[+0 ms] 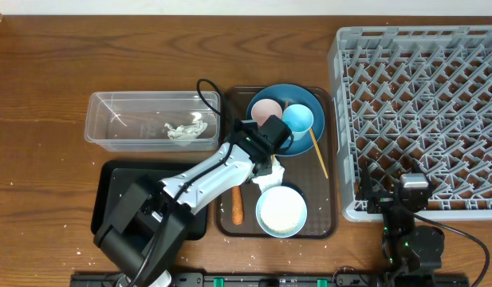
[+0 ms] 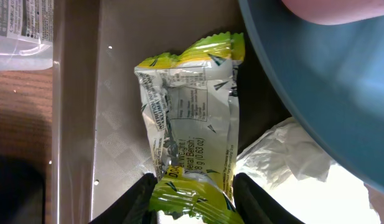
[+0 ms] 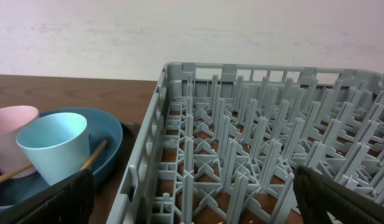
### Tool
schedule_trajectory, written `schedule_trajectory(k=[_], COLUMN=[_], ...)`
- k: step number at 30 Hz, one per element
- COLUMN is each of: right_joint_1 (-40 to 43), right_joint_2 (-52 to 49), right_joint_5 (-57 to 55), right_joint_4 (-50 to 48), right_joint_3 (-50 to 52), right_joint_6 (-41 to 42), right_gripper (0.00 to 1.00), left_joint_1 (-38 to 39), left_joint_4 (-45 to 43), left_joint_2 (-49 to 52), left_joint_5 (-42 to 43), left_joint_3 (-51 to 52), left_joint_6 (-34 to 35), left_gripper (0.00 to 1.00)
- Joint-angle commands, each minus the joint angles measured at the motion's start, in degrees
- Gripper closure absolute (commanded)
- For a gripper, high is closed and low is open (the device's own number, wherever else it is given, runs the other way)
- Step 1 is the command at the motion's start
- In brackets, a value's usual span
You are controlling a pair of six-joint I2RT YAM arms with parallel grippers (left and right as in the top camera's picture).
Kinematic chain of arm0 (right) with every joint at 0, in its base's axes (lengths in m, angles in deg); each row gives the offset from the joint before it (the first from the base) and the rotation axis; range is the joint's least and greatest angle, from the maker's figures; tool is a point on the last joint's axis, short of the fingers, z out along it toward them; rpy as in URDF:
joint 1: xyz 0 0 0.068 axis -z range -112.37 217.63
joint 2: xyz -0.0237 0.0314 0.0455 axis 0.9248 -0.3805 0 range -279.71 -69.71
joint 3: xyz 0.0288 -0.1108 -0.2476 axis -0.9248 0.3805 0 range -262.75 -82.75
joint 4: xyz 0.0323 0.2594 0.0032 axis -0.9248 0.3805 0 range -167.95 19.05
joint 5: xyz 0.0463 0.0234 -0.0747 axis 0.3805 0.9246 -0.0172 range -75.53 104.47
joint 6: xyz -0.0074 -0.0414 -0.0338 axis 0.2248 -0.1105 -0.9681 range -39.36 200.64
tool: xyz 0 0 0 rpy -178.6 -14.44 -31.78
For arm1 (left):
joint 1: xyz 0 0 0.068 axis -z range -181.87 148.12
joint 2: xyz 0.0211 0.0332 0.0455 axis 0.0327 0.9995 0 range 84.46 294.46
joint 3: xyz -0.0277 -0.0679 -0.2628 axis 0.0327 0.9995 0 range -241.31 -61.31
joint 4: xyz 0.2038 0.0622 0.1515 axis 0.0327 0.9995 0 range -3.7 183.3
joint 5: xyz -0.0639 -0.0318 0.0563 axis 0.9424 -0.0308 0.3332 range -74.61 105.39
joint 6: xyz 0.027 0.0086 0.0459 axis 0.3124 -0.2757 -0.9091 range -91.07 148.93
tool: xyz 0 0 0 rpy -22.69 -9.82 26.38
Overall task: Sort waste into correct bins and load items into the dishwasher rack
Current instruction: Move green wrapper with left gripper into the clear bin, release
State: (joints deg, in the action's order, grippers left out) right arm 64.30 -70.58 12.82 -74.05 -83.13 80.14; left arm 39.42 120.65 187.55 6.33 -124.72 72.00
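Left gripper (image 2: pixel 193 190) closes on the crumpled white wrapper (image 2: pixel 188 112) at its lime-green end, black print showing.

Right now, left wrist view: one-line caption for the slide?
Left gripper straddles the green end of the crumpled wrapper on the brown tray, beside the blue plate.

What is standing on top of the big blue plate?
A pink cup and a light-blue cup stand on the blue plate, side by side, with one end of a wooden chopstick beside them. The left arm covers the plate's near-left edge, so anything there is hidden.
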Motion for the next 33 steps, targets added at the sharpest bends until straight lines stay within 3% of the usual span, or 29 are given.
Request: schedule_trajectory(k=[1,4,7,13,22,27,33], right_joint_1=[1.11,1.11,1.11,1.11,1.11,1.11,1.11], right_joint_2=[-0.02,-0.02,-0.02,-0.02,-0.02,-0.02,-0.02], right_joint_5=[0.20,0.20,0.20,0.20,0.20,0.20,0.20], right_joint_4=[0.22,0.22,0.22,0.22,0.22,0.22,0.22], right_joint_3=[0.07,0.07,0.07,0.07,0.07,0.07,0.07], right_joint_6=[-0.42,-0.42,-0.42,-0.42,-0.44,-0.42,-0.42], right_gripper=[0.01,0.01,0.01,0.01,0.01,0.01,0.01], left_joint_1=[-0.24,-0.24,-0.24,-0.24,-1.55,-7.65,-16.85], left_joint_4=[-0.04,-0.20,0.04,1.05,3.04,3.15,3.15], left_joint_2=[0.76,0.96,0.92,-3.26,-20.98,-29.24,-29.66], left_joint_5=[-1.11,-1.09,-1.09,-1.11,-1.14,-5.03,-6.01], left_joint_3=[0.66,1.07,1.05,-1.57,-2.95,-2.93,-2.62], left_joint_6=[-0.33,-0.33,-0.35,-1.81,-5.01,-5.99,-7.13], left_gripper=[0.62,0.73,0.94,0.94,0.94,0.94,0.94])
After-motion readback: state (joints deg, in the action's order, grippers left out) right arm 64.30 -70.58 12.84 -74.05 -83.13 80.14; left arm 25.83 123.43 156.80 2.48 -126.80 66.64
